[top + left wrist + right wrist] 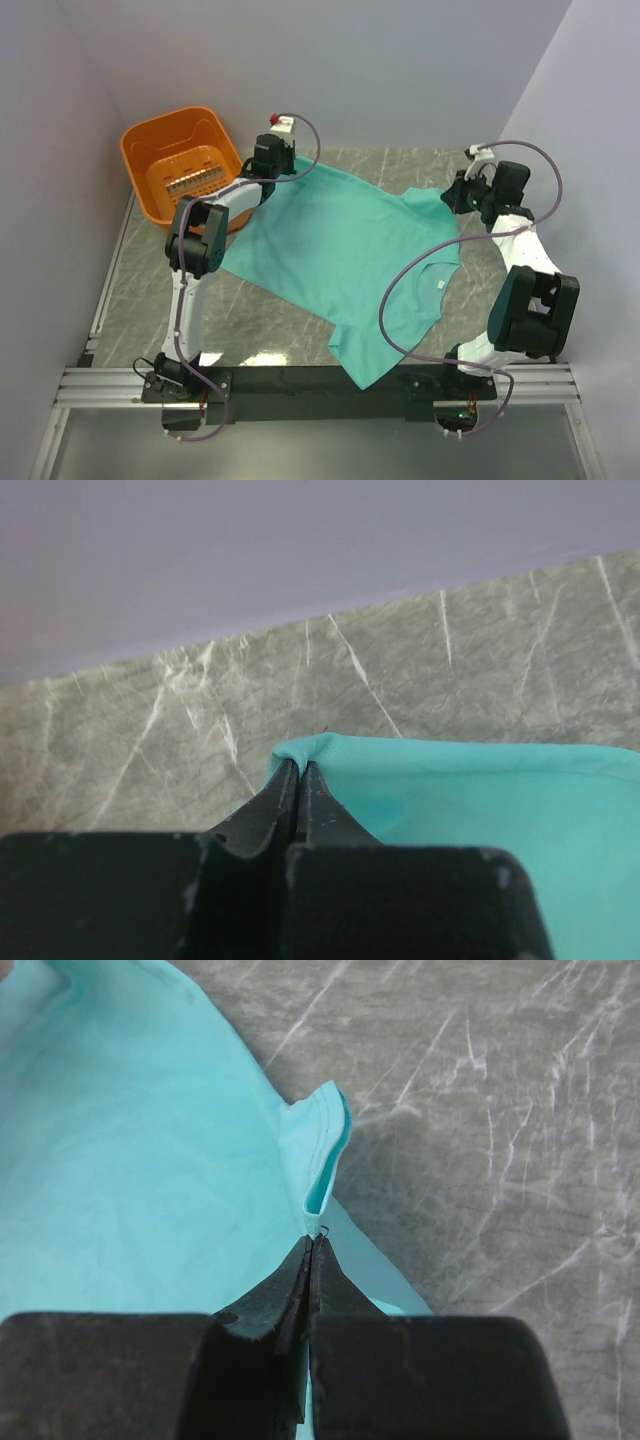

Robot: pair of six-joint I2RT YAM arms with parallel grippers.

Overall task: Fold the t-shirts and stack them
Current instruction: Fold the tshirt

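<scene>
One teal-green t-shirt lies spread flat across the marble table, its neck and white label toward the right. Its near sleeve hangs over the front rail. My left gripper is at the shirt's far left corner. In the left wrist view that gripper is shut on a pinched corner of the cloth. My right gripper is at the far right sleeve. In the right wrist view it is shut on the shirt's edge, just below a raised sleeve hem.
An orange plastic basket stands at the far left corner, close beside the left arm. Grey walls close in the back and both sides. A black rail with the arm bases runs along the near edge.
</scene>
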